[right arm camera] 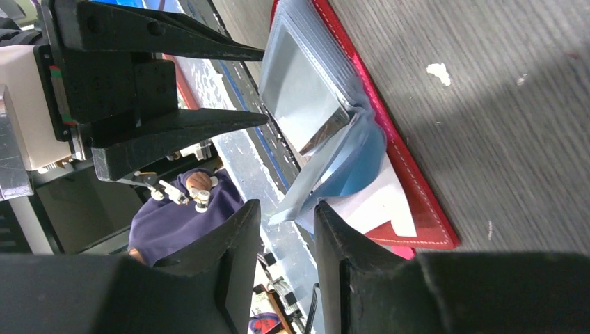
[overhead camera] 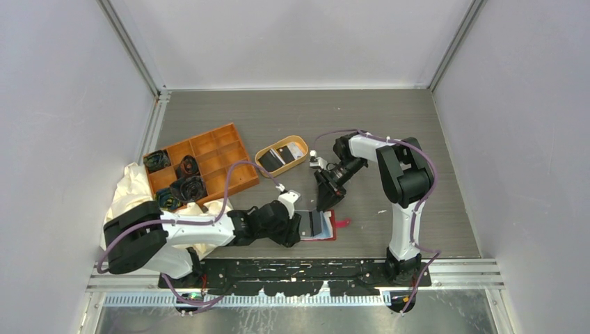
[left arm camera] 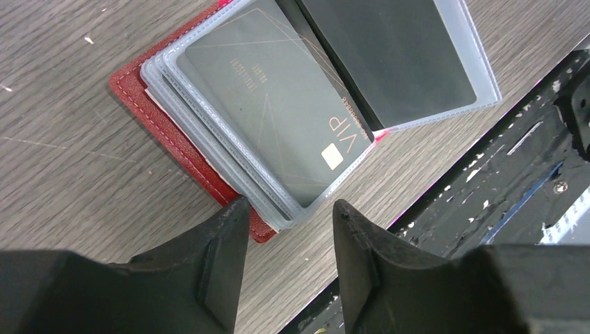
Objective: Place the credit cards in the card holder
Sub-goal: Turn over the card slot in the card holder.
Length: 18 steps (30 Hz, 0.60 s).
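Left gripper [left arm camera: 291,205]: is being held low over the table [overhead camera: 417,132] with its jaws spread; nothing is being clamped.
Left fingers [left arm camera: 222,257]: the near corner of the clear sleeves [left arm camera: 209,125] is being framed between the tips, with one tip just beside the red cover's edge.
Right gripper [right arm camera: 286,209]: is being held with its jaws narrowly parted, and a gap is showing between the fingers with nothing gripped in it.
Lifted leaf [right arm camera: 348,163]: is being bowed up from the stack, its free corner ending just ahead of the right gripper's tips.
Card holder [left arm camera: 163,125]: is being kept open and flat on the table, near the front edge, between the two grippers.
Credit cards: a dark card marked VIP [left arm camera: 271,111] is being carried in the top sleeve; a second dark card [left arm camera: 389,56] is being carried in the leaf turned aside.
Tan dish [overhead camera: 306,147]: is being used by more cards, one dark [overhead camera: 273,158] and one pale [overhead camera: 296,150]; it is set beyond the holder.
Orange tray [overhead camera: 222,139]: is being occupied by dark bundles in its left compartments, just left of the dish.
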Motion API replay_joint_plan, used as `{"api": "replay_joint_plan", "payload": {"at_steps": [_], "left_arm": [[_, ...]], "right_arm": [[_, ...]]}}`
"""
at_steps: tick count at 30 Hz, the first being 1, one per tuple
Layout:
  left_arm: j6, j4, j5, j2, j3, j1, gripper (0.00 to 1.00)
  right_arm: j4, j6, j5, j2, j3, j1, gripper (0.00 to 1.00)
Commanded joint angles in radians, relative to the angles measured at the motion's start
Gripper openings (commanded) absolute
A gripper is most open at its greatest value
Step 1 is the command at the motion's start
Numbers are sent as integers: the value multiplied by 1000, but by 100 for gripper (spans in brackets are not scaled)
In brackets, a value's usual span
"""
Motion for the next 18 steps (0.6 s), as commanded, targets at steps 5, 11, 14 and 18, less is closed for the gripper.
{"api": "replay_joint_plan", "payload": {"at_steps": [5, 11, 14, 18], "left_arm": [[-52, 171, 40, 42, -3, 18, 48], [-79, 229, 55, 59, -21, 36, 48], [-93, 256, 62, 55, -34, 50, 48], [-117, 291, 70, 41, -66, 78, 48]], "right_arm": [[-57, -42, -77, 16, 34, 5, 41], [-68, -55, -88, 33, 35, 6, 43], [-79, -68, -86, 38, 38, 8, 44], [-57, -55, -52, 32, 34, 11, 43]]}}
